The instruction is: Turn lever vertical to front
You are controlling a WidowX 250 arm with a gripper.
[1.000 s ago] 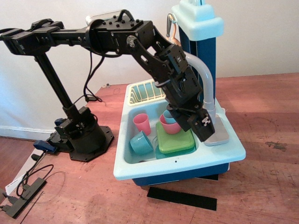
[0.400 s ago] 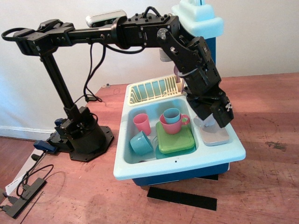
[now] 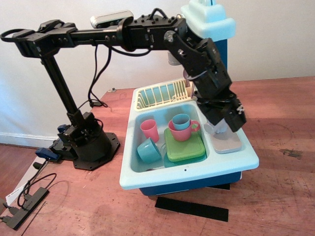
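Observation:
My black gripper [image 3: 234, 120] hangs low over the right side of the toy sink, right above the grey faucet base [image 3: 226, 143]. A small rounded grey piece [image 3: 211, 129] sticks out just left of the fingertips; it looks like the lever's tip, and the rest of the lever is hidden behind the gripper. The arm also hides the curved faucet spout. I cannot tell how the jaws stand or whether they touch the lever.
The light blue sink [image 3: 197, 169] holds a pink cup [image 3: 149, 130], a teal cup [image 3: 148, 151], a green plate [image 3: 185, 146] and a pink bowl with a blue cup [image 3: 181, 126]. A yellow dish rack [image 3: 160, 95] stands at the back. A black strip [image 3: 192, 208] lies on the table.
The arm has swung from in front of the basin to the right and back, over the faucet base, and now covers the spout. In the last half second it barely moved.

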